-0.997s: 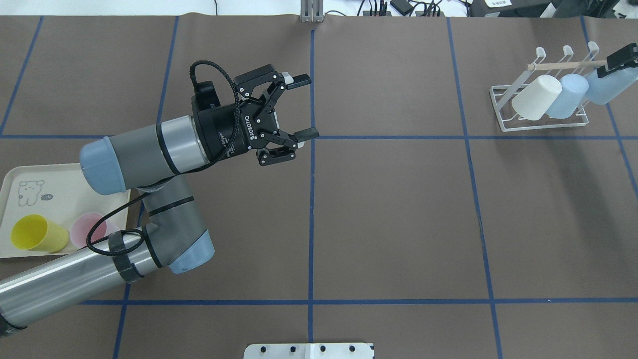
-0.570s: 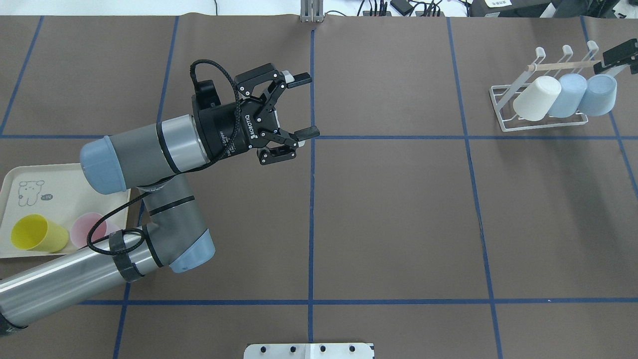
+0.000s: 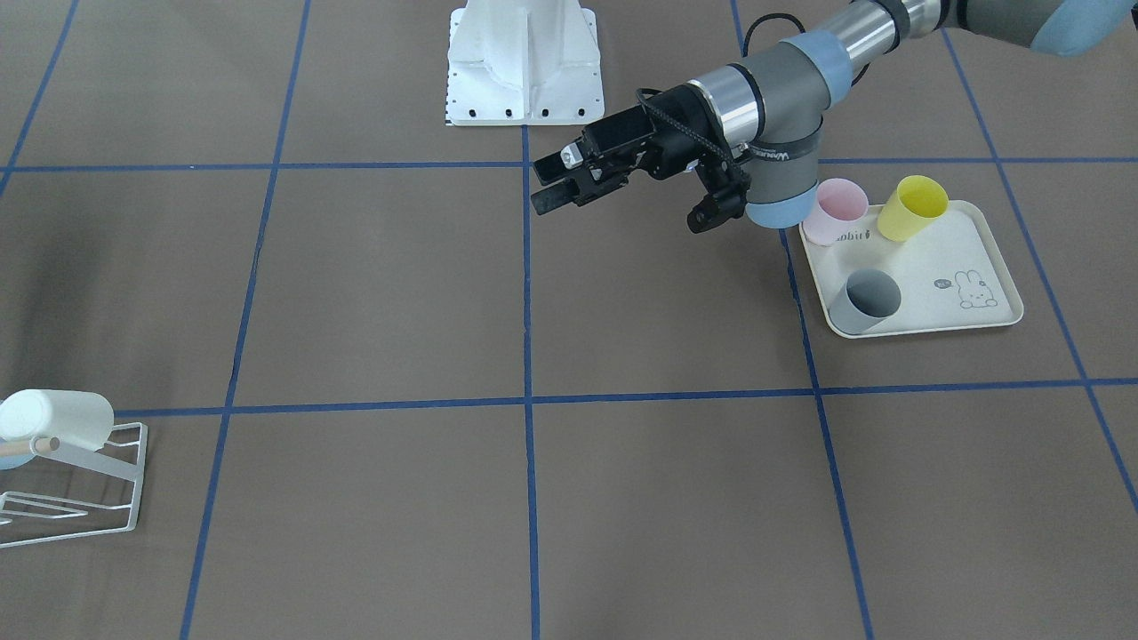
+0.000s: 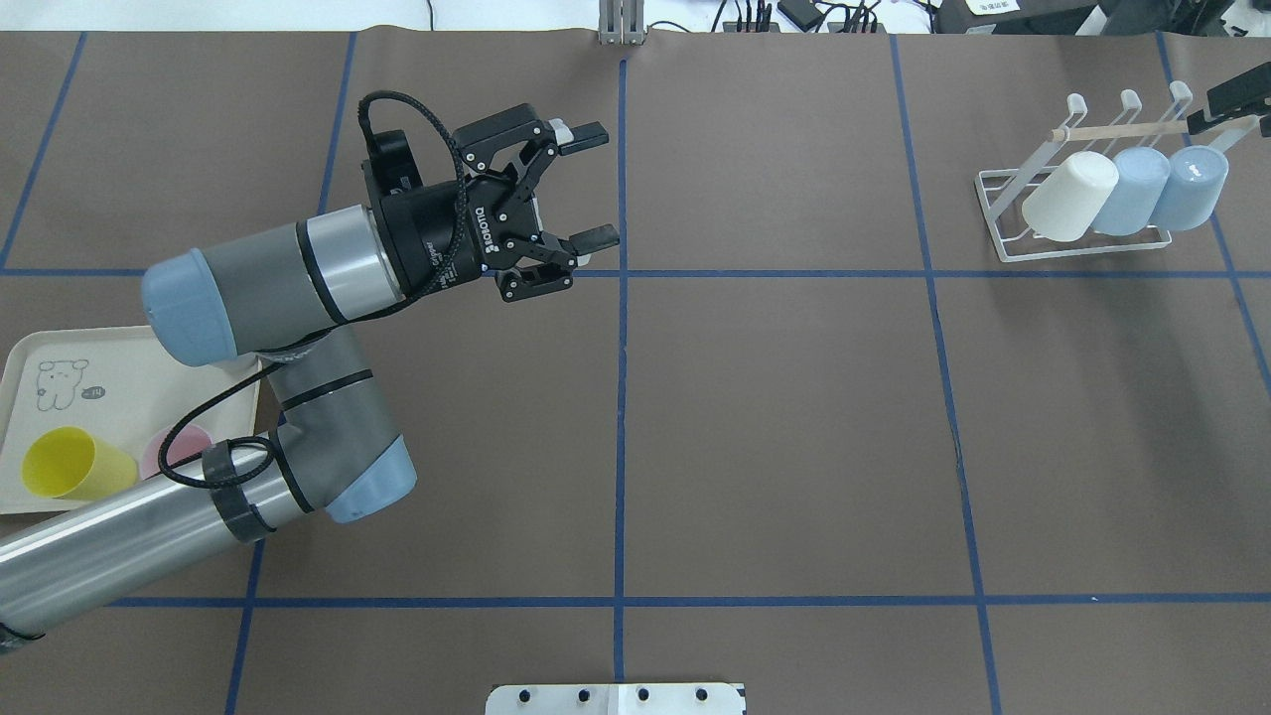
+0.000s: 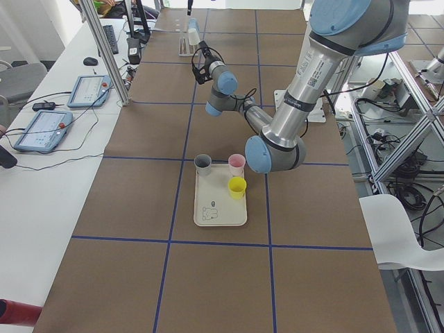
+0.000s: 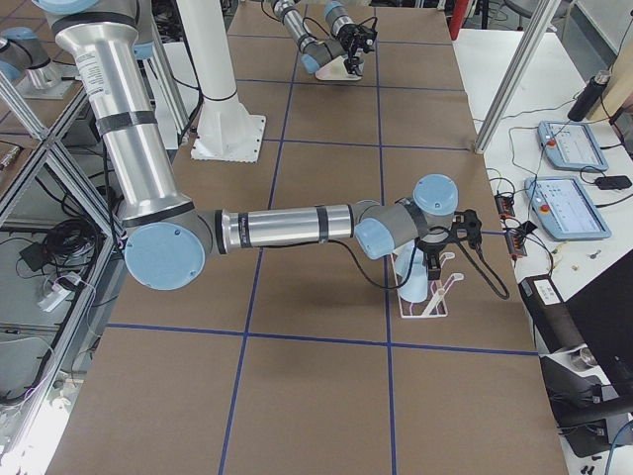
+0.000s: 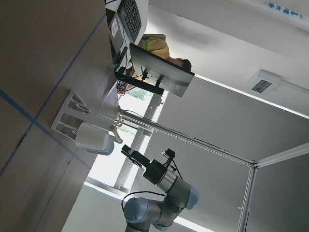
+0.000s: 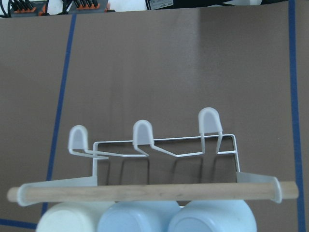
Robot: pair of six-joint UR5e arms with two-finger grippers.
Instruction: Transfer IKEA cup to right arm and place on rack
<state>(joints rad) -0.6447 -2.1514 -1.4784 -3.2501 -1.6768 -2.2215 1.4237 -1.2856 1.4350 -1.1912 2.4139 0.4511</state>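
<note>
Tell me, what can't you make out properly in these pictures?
Right hand: overhead view, cut by the right edge; open or shut unclear.
Pink cup: overhead view, mostly behind the left arm.
Grey cup: hidden overhead under that arm.
Rack: front-facing view, cut by the left edge.

The bench [image 4: 794,447] is brown, crossed by blue tape lines. A white wire rack [image 8: 145,192] stands near its right end, a cream tray [image 3: 929,253] near the left end. A white base plate [image 3: 524,62] sits mid-edge on the robot's side.
</note>
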